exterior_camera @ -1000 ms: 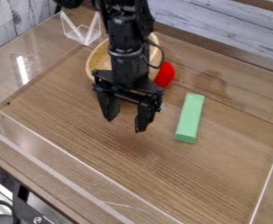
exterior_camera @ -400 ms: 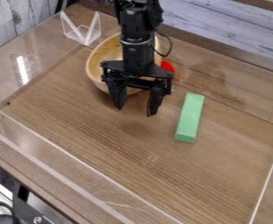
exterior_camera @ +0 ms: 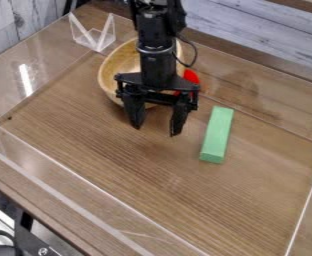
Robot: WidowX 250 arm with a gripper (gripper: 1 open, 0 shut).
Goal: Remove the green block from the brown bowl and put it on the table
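Note:
The green block lies flat on the table, to the right of my gripper and clear of the bowl. Behind the arm sits the brown bowl, partly hidden by it. My gripper hangs pointing down just in front of the bowl, low over the wood. Its dark fingers stand spread apart, open, with nothing between them. A gap of bare wood separates the gripper from the block.
A rounded red object shows beside the arm at the bowl's right rim. Low clear plastic walls line the table edges. A clear plastic stand rests behind the bowl at the back left.
The gripper has shifted back toward the bowl and rolled about its own axis, so its fingers now line up differently. The green block has stayed where it lay.

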